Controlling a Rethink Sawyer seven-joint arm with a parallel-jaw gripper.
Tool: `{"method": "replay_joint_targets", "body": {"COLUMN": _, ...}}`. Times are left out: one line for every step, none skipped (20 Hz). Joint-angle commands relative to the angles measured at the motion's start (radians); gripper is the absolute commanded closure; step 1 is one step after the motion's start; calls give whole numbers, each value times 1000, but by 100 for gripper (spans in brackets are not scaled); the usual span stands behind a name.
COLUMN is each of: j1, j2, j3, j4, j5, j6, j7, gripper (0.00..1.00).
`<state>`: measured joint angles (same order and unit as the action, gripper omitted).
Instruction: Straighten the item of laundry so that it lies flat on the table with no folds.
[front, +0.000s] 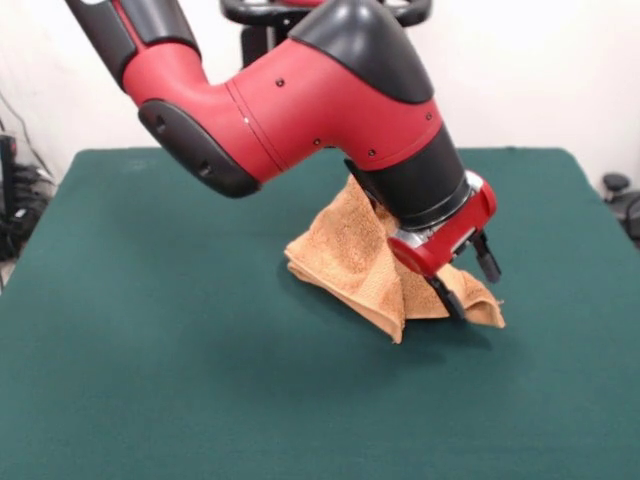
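One view: you see the scene from across the table only; no overhead check is available to you.
Towel: the orange-tan towel (352, 250) sits crumpled near the middle of the table (150, 380), bunched into a peaked heap with a folded edge hanging toward you and a low corner spread at the right.
Gripper: the gripper (468, 278) hangs tilted at the heap's right side, its two dark fingers (487, 258) standing apart with nothing between them; one tip is right at the low corner of cloth, though you cannot tell whether it touches.
Arm: the red and black wrist (420, 170) covers the heap's upper part, so you cannot read the folds behind it.
Progress: judge the task as far from done, since several layers overlap and nothing lies flat.
Risk 1: close on the stacked layers instead of a single edge and you likely drag the whole bundle without opening it.
Risk 2: pull at a low angle and the terry may grip the felt and roll under itself, adding a fold.
Risk 3: descend with the wrist this tilted and the lower finger may press into the table cloth.
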<state>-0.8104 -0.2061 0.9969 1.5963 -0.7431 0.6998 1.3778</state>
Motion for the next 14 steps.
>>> {"method": "replay_joint_targets", "body": {"j1": 41, "j2": -13, "j3": -62, "j4": 15, "j5": -55, "j6": 120, "j7": -287, "gripper": 0}}
{"method": "replay_joint_targets", "body": {"j1": 41, "j2": -12, "j3": -62, "j4": 15, "j5": -55, "j6": 122, "j7": -288, "gripper": 0}}
{"method": "replay_joint_targets", "body": {"j1": 41, "j2": -11, "j3": -63, "j4": 17, "j5": -55, "j6": 122, "j7": -288, "gripper": 0}}
{"method": "replay_joint_targets", "body": {"j1": 41, "j2": -6, "j3": -64, "j4": 16, "j5": -53, "j6": 128, "j7": -294, "gripper": 0}}
{"method": "replay_joint_targets", "body": {"j1": 42, "j2": -5, "j3": -65, "j4": 15, "j5": -54, "j6": 129, "j7": -295, "gripper": 0}}
{"method": "replay_joint_targets", "body": {"j1": 44, "j2": -2, "j3": -67, "j4": 10, "j5": -58, "j6": 128, "j7": -297, "gripper": 0}}
{"method": "replay_joint_targets", "body": {"j1": 45, "j2": 0, "j3": -68, "j4": 8, "j5": -58, "j6": 130, "j7": -298, "gripper": 0}}
{"method": "replay_joint_targets", "body": {"j1": 48, "j2": -1, "j3": -71, "j4": 7, "j5": -59, "j6": 133, "j7": -298, "gripper": 0}}
{"method": "replay_joint_targets", "body": {"j1": 48, "j2": -1, "j3": -71, "j4": 8, "j5": -60, "j6": 133, "j7": -297, "gripper": 0}}
{"method": "replay_joint_targets", "body": {"j1": 47, "j2": 0, "j3": -70, "j4": 11, "j5": -58, "j6": 137, "j7": -301, "gripper": 0}}
{"method": "replay_joint_targets", "body": {"j1": 49, "j2": 1, "j3": -73, "j4": 10, "j5": -58, "j6": 142, "j7": -301, "gripper": 0}}
{"method": "replay_joint_targets", "body": {"j1": 51, "j2": 2, "j3": -75, "j4": 9, "j5": -57, "j6": 148, "j7": -302, "gripper": 0}}
{"method": "replay_joint_targets", "body": {"j1": 54, "j2": 4, "j3": -78, "j4": 8, "j5": -58, "j6": 151, "j7": -302, "gripper": 0}}
{"method": "replay_joint_targets", "body": {"j1": 60, "j2": 6, "j3": -87, "j4": 3, "j5": -62, "j6": 156, "j7": -300, "gripper": 0}}
